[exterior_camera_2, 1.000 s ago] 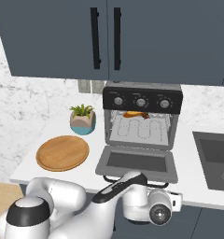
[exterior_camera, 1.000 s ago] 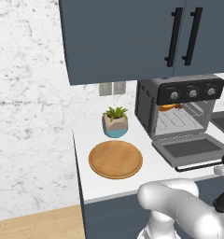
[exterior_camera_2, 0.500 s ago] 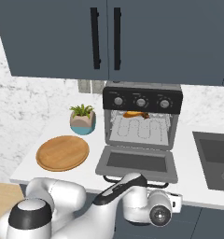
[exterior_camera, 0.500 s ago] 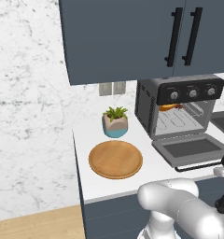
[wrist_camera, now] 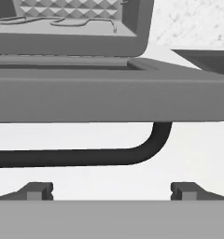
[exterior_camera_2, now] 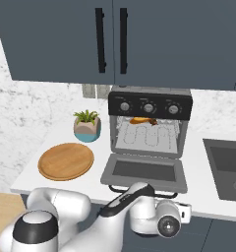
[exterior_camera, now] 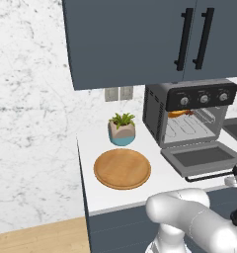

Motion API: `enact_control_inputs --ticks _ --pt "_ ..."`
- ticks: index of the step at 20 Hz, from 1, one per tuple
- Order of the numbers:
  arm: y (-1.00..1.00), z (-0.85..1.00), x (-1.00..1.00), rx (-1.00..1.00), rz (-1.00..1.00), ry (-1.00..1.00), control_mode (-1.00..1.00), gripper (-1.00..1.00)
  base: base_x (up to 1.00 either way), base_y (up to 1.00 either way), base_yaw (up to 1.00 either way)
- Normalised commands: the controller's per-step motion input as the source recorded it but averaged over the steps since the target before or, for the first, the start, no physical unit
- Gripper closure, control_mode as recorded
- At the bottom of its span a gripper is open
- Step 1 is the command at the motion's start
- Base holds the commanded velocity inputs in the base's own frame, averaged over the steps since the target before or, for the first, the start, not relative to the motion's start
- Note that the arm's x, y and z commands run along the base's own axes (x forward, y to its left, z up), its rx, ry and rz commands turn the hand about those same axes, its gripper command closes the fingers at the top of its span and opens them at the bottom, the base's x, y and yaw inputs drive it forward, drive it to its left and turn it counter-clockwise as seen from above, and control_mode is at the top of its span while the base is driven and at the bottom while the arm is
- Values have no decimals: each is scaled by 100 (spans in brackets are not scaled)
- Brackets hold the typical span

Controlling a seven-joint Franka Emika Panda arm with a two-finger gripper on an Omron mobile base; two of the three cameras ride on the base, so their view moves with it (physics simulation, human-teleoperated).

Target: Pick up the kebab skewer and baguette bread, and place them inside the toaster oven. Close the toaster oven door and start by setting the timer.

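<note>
hand view: door handle (wrist_camera: 86,156) close ahead, gripper (wrist_camera: 112,191) wide open, empty | base views: door (exterior_camera_2: 145,171) down, bread (exterior_camera_2: 142,120) and skewer (exterior_camera_2: 150,121) on oven (exterior_camera_2: 149,125) rack | vs earlier: unchanged

Oven door (exterior_camera_2: 145,171) lies folded flat onto the counter (exterior_camera_2: 198,172), blocking the strip in front of the oven mouth; its black bar handle (wrist_camera: 86,156) stops short of the counter edge at 6 o'clock. Open counter to the door's 3 o'clock, before the sink (exterior_camera_2: 228,167). At 9 o'clock the wooden plate (exterior_camera_2: 66,161), and the potted plant (exterior_camera_2: 87,126) at 10, crowd that side
</note>
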Motion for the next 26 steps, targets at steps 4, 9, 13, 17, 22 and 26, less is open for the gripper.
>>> enact_control_inputs --ticks 4,9,13,17,22,26 --pt "4 -11 10 0 2 0 -100 -100 0 0 0" --pt "13 -15 7 0 1 0 -100 -100 0 0 0" --pt "21 -12 8 0 0 0 -100 -100 0 0 0" --pt "22 -2 13 0 0 0 -100 -100 0 0 0" --pt "21 -1 16 0 0 0 -100 -100 0 0 0" --pt "18 -7 15 0 0 0 -100 -100 0 0 0"
